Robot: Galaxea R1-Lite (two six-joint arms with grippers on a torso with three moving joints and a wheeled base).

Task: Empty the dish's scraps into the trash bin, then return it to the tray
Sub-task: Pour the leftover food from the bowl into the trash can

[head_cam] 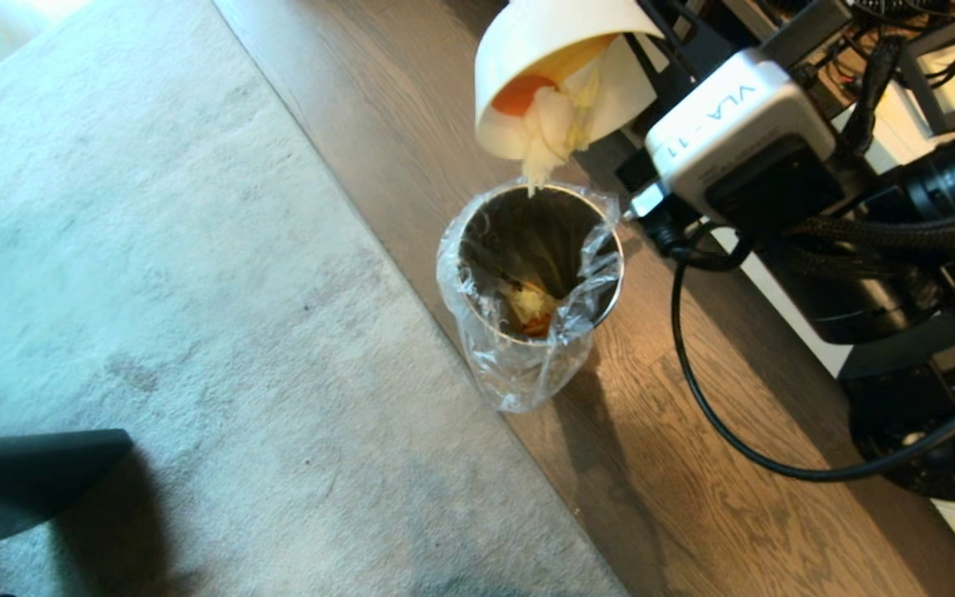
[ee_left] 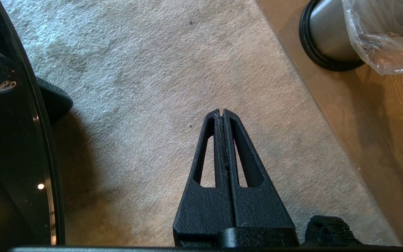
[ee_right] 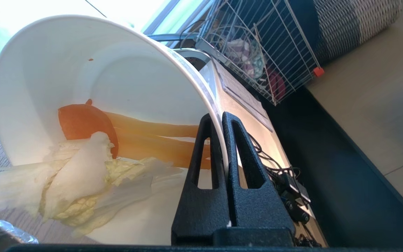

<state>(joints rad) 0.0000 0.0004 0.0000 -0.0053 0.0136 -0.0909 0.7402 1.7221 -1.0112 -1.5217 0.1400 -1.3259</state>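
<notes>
Right gripper pinched tight on the dish rim, one finger inside, one outside; dish tipped steeply above the trash bin, scraps sliding at its lip, some already in the bin; best to hold centred over the opening, tilting further until clear; left gripper closed, empty, parked over carpet.

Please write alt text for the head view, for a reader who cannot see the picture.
The right gripper holds a white dish tipped steeply over a metal trash bin with a clear liner, and orange and pale scraps slide from its rim toward the opening. The bin stands on wood floor beside a grey carpet, with some scraps already inside.
</notes>
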